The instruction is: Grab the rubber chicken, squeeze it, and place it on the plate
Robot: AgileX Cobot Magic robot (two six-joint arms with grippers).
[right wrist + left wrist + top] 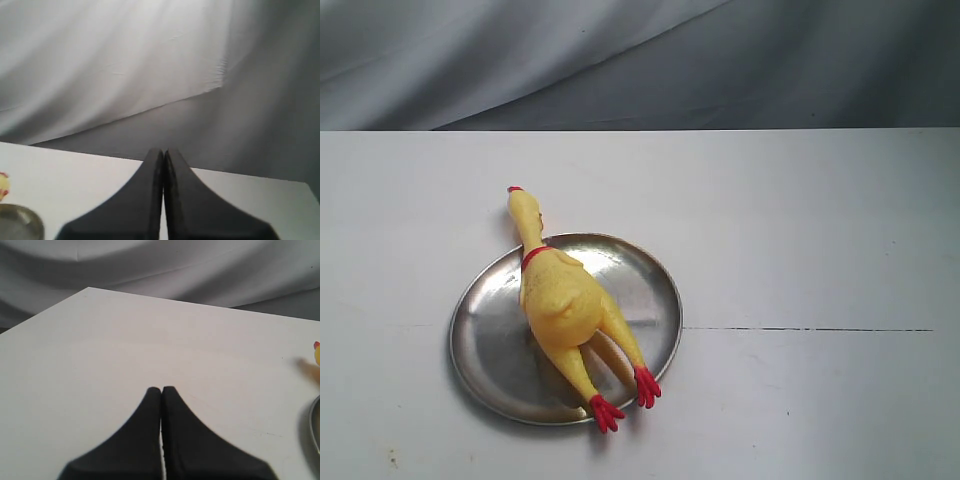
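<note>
The yellow rubber chicken (562,300) lies on the round steel plate (490,350), left of the table's middle. Its head with the red comb pokes past the plate's far rim, and its red feet hang over the near rim. No gripper shows in the exterior view. My left gripper (161,389) is shut with nothing in it, over bare table; a sliver of the chicken's head (317,354) and the plate's rim (315,427) show at that view's edge. My right gripper (164,151) is also shut and holds nothing; the chicken's head (3,186) and the plate (20,222) sit at that frame's edge.
The white table (800,240) has a thin dark seam (810,329) running to the right of the plate. A grey cloth backdrop (640,60) hangs behind the table's far edge.
</note>
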